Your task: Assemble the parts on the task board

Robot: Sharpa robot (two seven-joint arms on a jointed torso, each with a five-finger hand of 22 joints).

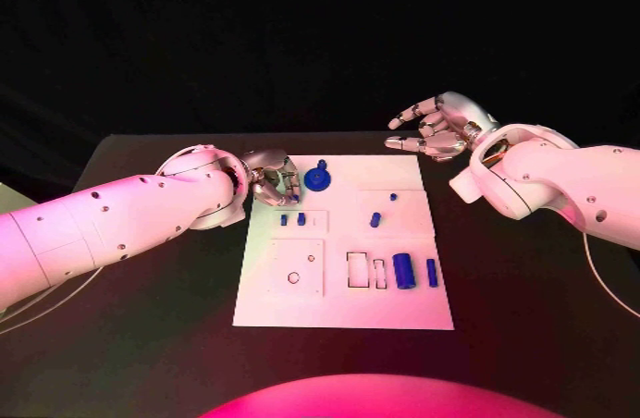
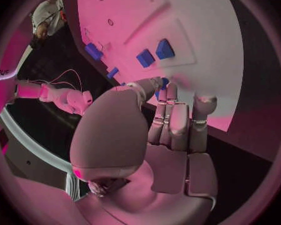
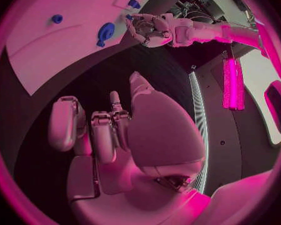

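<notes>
Parts: small blue pieces on task board (image 1: 344,307), landmark
Left hand (image 1: 274,178): at board's far-left edge, fingers curled; holding anything, cannot tell
Round blue part (image 1: 317,177): just beside left hand, on board
Right hand (image 1: 434,127): off board's far-right corner, fingers spread, empty
Cylinder (image 1: 403,271): board's near-right
Handling: likely light, rigid, slippery; pinch by sides
</notes>
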